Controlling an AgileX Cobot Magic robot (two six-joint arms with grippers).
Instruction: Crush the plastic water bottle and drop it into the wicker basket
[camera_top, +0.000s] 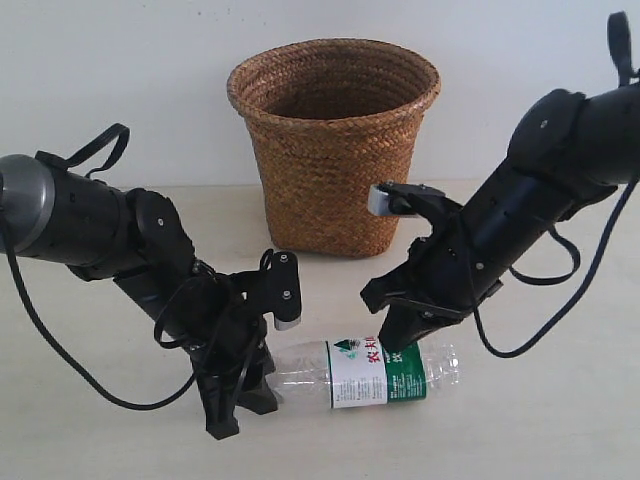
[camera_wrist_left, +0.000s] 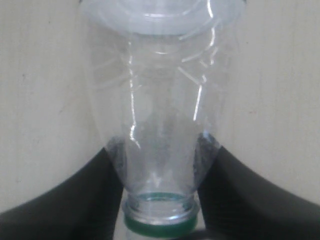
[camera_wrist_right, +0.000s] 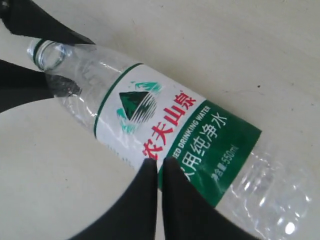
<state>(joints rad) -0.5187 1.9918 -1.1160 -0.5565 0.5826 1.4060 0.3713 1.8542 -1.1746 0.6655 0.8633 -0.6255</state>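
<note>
The plastic water bottle (camera_top: 375, 372) lies on its side on the table in front of the wicker basket (camera_top: 333, 140). It is clear, with a green-and-white label and red characters (camera_wrist_right: 167, 117). My left gripper (camera_top: 248, 385) is shut on its neck end. In the left wrist view both black fingers (camera_wrist_left: 75, 200) press the shoulder just above the green neck ring (camera_wrist_left: 159, 225). My right gripper (camera_top: 397, 345) is shut with nothing between its fingers. Its tips (camera_wrist_right: 160, 162) hover just over the label. The mouth (camera_wrist_right: 50, 52) looks uncapped.
The basket stands upright at the back centre, close behind the right arm's wrist (camera_top: 400, 200). Pale tabletop (camera_top: 540, 420) stretches around the bottle. A plain wall (camera_top: 120, 70) rises behind the table.
</note>
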